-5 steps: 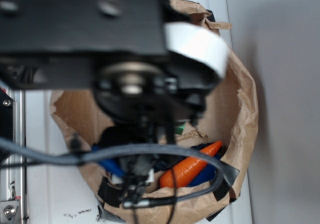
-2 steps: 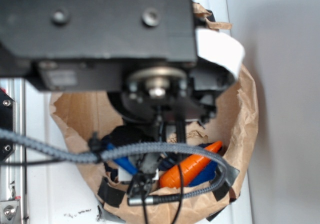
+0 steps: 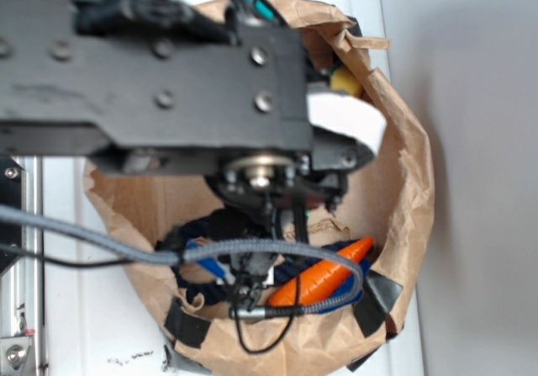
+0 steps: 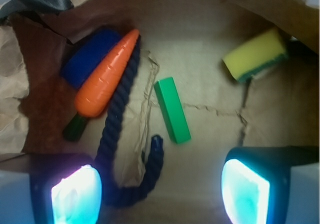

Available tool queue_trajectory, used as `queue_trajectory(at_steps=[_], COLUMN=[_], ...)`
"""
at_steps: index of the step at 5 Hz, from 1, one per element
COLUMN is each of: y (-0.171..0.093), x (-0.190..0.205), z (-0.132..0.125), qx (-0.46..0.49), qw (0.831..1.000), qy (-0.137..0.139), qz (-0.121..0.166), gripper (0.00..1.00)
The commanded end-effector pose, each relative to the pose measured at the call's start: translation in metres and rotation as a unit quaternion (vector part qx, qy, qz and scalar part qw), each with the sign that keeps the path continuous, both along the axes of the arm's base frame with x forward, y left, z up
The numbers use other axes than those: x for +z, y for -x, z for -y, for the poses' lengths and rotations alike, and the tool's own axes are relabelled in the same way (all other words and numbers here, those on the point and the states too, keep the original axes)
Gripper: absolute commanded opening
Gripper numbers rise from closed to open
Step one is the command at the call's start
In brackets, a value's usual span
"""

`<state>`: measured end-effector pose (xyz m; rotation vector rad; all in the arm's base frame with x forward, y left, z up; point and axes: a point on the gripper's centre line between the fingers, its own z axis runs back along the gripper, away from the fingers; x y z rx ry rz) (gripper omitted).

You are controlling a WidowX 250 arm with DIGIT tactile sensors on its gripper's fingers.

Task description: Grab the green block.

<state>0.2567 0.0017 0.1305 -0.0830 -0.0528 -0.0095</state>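
The green block [image 4: 172, 109] lies flat on the brown paper floor of a bag, in the middle of the wrist view, its long side running up and slightly left. My gripper [image 4: 161, 191] hangs open above it, and the block sits ahead of the gap between the two glowing fingertips [image 4: 76, 196], touching neither. Nothing is between the pads. In the exterior view the black arm [image 3: 168, 82] covers most of the bag and hides the block.
An orange carrot [image 4: 106, 74] rests on a blue object [image 4: 89, 58] left of the block, with a dark blue rope [image 4: 120, 134] curling beside it. A yellow sponge [image 4: 256, 53] lies at upper right. The crumpled paper bag wall [image 3: 408, 182] rings everything.
The arm has shifted in the exterior view, its body now covering less of the bag's upper part; the wrist joint has moved right. The carrot has not moved.
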Motion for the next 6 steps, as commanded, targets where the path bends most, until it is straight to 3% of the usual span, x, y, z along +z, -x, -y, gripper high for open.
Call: queue_trajectory(at_steps=[1, 2, 4, 5, 6], y=[-0.022, -0.02, -0.02, -0.018, -0.008], x=[-0.025, -0.034, -0.054, -0.058, -0.06], z=[-0.029, -0.05, -0.05, -0.039, -0.025], qx=[0.017, 0.034, 0.03, -0.035, -0.071], qw=[1.0, 0.999, 0.999, 0.997, 0.993], qy=[-0.004, 0.013, 0.018, 0.015, -0.01], qz=[0.0, -0.004, 0.014, 0.07, 0.091], gripper=[1.0, 1.0, 1.0, 1.0, 1.0])
